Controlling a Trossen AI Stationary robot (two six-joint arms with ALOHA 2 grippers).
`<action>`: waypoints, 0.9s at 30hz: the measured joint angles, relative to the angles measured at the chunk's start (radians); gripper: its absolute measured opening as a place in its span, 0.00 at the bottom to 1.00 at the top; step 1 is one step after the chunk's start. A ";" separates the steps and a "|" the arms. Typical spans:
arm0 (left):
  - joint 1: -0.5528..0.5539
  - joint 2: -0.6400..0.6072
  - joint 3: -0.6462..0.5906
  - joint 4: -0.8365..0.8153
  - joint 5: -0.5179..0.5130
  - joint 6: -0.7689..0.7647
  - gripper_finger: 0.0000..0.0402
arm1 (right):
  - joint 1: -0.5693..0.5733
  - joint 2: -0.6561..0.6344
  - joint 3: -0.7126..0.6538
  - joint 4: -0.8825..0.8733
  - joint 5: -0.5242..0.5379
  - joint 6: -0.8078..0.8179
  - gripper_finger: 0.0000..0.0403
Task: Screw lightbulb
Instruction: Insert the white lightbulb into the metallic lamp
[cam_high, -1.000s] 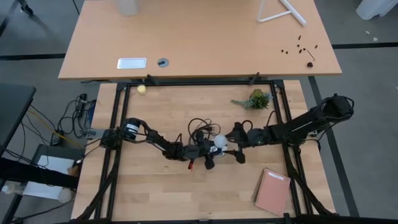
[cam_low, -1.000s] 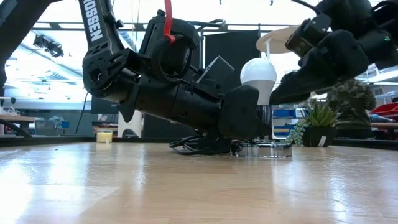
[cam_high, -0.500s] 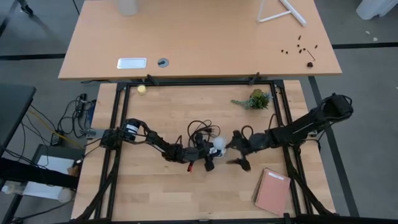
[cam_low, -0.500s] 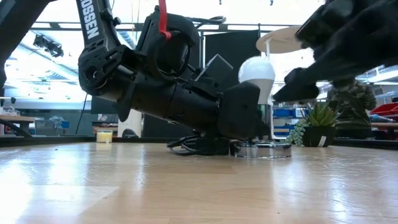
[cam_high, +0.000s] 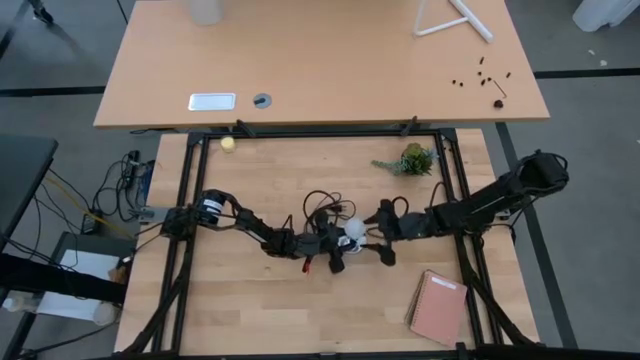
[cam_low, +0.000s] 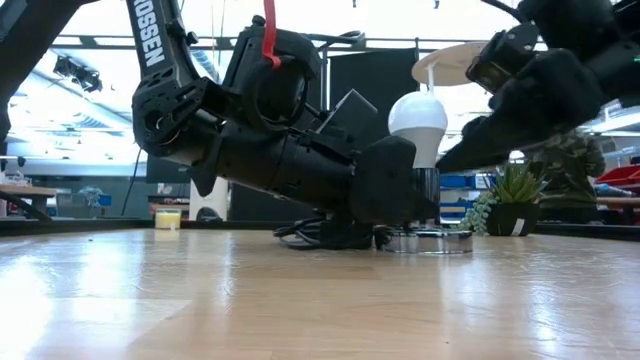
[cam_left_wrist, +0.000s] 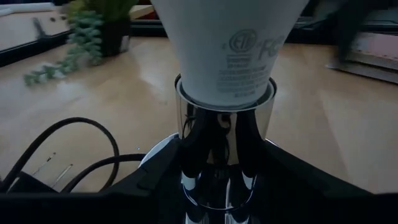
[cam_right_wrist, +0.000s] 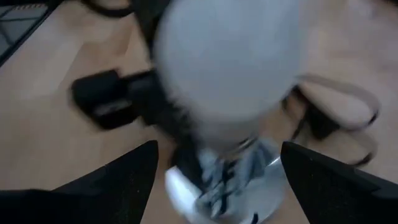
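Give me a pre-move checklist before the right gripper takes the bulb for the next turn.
1. Lightbulb upright in the socket: ok.
2. Left gripper bracing the socket's chrome neck: ok.
3. Right gripper open, fingers either side of the bulb, not gripping: ok.
4. Thread fully seated: cannot tell.
5. Black cord clear of the right arm: ok, it lies behind the socket.
6. Notebook and potted plant out of the way: ok.

Matt white lightbulb (cam_left_wrist: 230, 43) above a glossy, mirror-like metal socket (cam_left_wrist: 217, 155); smooth pale wood table (cam_low: 300, 300); matt black claws.
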 joint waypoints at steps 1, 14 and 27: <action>-0.001 0.000 0.000 0.003 0.011 0.002 0.49 | -0.009 0.000 0.000 0.016 -0.003 -0.020 0.86; -0.005 0.000 0.000 -0.007 -0.091 -0.029 0.49 | 0.045 0.003 0.000 0.079 -0.217 0.032 0.86; -0.001 0.000 -0.001 -0.004 -0.080 -0.010 0.49 | 0.042 -0.084 0.161 -0.483 -0.081 0.040 0.86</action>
